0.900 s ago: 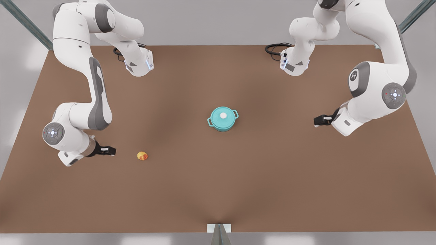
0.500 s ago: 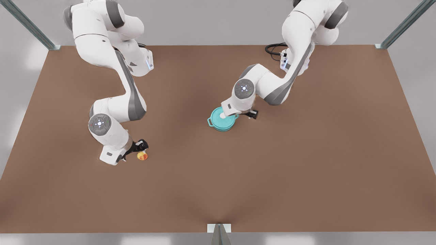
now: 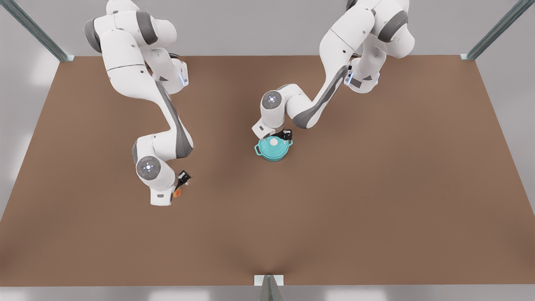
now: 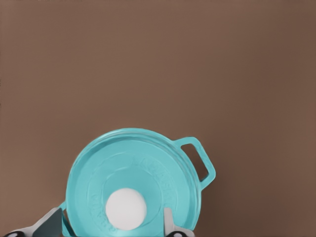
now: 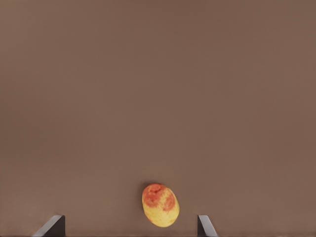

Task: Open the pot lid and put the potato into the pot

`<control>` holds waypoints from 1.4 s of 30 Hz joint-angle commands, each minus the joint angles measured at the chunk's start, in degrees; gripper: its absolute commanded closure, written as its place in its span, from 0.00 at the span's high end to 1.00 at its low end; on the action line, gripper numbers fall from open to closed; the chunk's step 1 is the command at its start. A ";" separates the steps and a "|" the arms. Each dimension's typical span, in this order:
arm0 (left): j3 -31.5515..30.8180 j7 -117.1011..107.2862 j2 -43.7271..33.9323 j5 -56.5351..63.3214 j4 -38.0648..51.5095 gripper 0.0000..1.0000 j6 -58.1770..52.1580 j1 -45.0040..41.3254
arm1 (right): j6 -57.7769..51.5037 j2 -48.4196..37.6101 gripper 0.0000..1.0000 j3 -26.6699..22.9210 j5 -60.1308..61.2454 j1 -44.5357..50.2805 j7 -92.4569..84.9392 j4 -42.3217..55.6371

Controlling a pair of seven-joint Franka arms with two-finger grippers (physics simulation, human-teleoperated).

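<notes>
Pot [image 3: 272, 155] shut under pot lid [image 4: 133, 185]; potato [image 5: 160, 205] on table [image 3: 376, 188]

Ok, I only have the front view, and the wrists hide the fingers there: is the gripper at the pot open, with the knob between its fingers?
Observer: Yes. In the left wrist view the left gripper is open, and the pot lid's white knob sits between its fingers, touching neither.
Operator: And at the potato?
Observer: The right gripper is open too; the potato lies on the table between its fingers, ungripped.
</notes>
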 commanded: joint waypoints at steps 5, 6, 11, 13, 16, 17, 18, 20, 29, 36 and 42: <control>0.21 -24.03 1.13 2.12 -0.15 1.00 6.33 0.27 | 7.98 -0.80 1.00 -0.02 0.17 -0.43 -13.99 -6.69; 0.21 -24.39 1.48 2.21 -0.15 1.00 7.21 0.18 | 9.12 -0.54 1.00 0.06 0.17 -0.70 -14.52 -7.31; 0.12 -24.74 1.57 2.12 -1.02 1.00 7.21 -0.17 | 12.03 1.39 1.00 -0.02 -0.01 -2.54 -18.38 -7.31; 0.12 -25.09 1.92 2.12 -1.11 1.00 7.30 -0.34 | 12.20 2.09 1.00 -0.02 -0.01 -3.60 -19.79 -7.31; 0.12 -25.09 2.53 2.12 -1.37 1.00 7.30 -0.60 | 13.17 2.71 1.00 -0.02 0.00 -3.51 -20.23 -7.75; 0.12 -25.18 2.71 2.12 -1.46 1.00 7.30 -0.69 | 14.22 2.63 1.00 -0.02 0.00 -3.51 -20.23 -8.80; 0.12 -25.18 2.89 2.03 -1.38 1.00 7.30 -0.69 | 15.80 2.62 1.00 -0.02 0.00 -3.51 -20.58 -9.85; 0.12 -25.26 2.97 2.12 -1.46 1.00 7.30 -0.78 | 18.27 2.62 1.00 -0.02 0.00 -3.60 -21.11 -11.26; 0.21 -22.54 2.36 2.12 -0.15 0.25 3.87 -0.26 | 23.36 5.00 1.00 -0.02 0.00 -3.77 -22.08 -12.23; 0.38 1.45 6.92 2.30 12.24 0.25 -2.81 16.70 | 25.03 5.96 1.00 -0.02 -0.53 -4.65 -22.61 -11.97; 5.04 18.68 18.26 1.95 19.98 0.26 3.52 24.97 | 25.83 6.76 1.00 -0.02 -0.80 -4.74 -22.61 -12.67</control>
